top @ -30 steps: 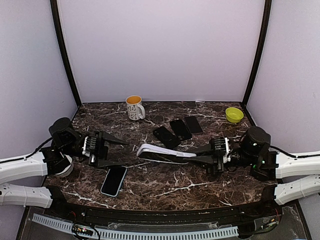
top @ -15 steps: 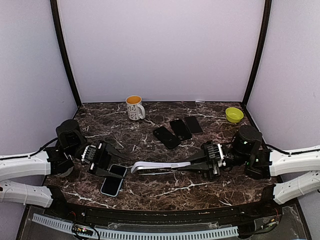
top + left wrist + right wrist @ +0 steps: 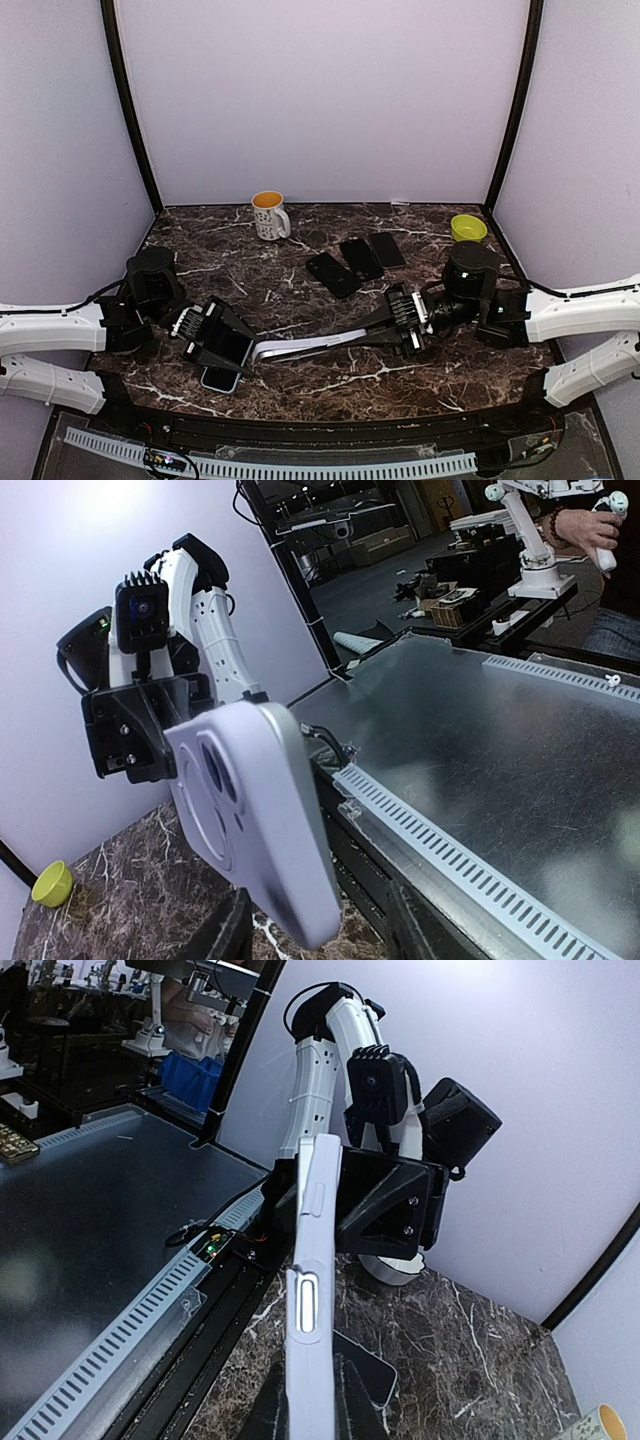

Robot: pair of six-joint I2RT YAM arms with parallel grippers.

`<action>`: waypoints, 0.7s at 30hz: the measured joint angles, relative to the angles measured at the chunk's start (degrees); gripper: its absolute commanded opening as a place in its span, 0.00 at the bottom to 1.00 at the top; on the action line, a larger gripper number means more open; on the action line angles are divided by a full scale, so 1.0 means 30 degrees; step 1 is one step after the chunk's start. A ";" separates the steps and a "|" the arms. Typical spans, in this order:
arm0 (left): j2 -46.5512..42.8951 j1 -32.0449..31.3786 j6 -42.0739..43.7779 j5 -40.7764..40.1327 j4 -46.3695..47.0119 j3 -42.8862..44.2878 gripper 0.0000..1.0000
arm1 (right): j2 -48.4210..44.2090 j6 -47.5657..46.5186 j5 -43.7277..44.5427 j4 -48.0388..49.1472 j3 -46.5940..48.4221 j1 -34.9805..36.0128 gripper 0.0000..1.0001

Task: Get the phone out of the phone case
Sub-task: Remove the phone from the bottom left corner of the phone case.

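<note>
The white phone case hangs well above the table. My right gripper is shut on its right end. In the right wrist view the case stands edge-on between my right gripper's fingers. My left gripper is open, and the case's left end sits between its spread fingers. The left wrist view shows the case's back with the camera cut-out, above my left gripper. The phone, dark-screened with a light rim, lies on the table, partly hidden under the left gripper. It also shows in the right wrist view.
Three dark phones lie side by side at the table's middle back. A white mug stands at the back left and a green bowl at the back right. The table's front edge runs just below the phone.
The right gripper carried the case left and lower. The left gripper moved right and nearer, over the lying phone, and its open fingers now flank the case's left end.
</note>
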 measured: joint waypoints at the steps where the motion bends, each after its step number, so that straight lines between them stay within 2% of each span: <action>1: 0.0000 -0.0058 0.0117 -0.0007 -0.0182 0.0051 0.45 | 0.0080 -0.0095 -0.0109 -0.0175 0.0146 0.0000 0.00; 12: -0.0015 -0.0576 0.2441 -0.0678 -0.2565 0.0386 0.42 | 0.0925 -0.1348 -0.1515 -0.2747 0.1967 0.0000 0.00; 21: -0.0044 -0.0568 0.3045 -0.1027 -0.3388 0.0495 0.42 | 0.1013 -0.2302 -0.1654 -0.4000 0.2273 0.0000 0.00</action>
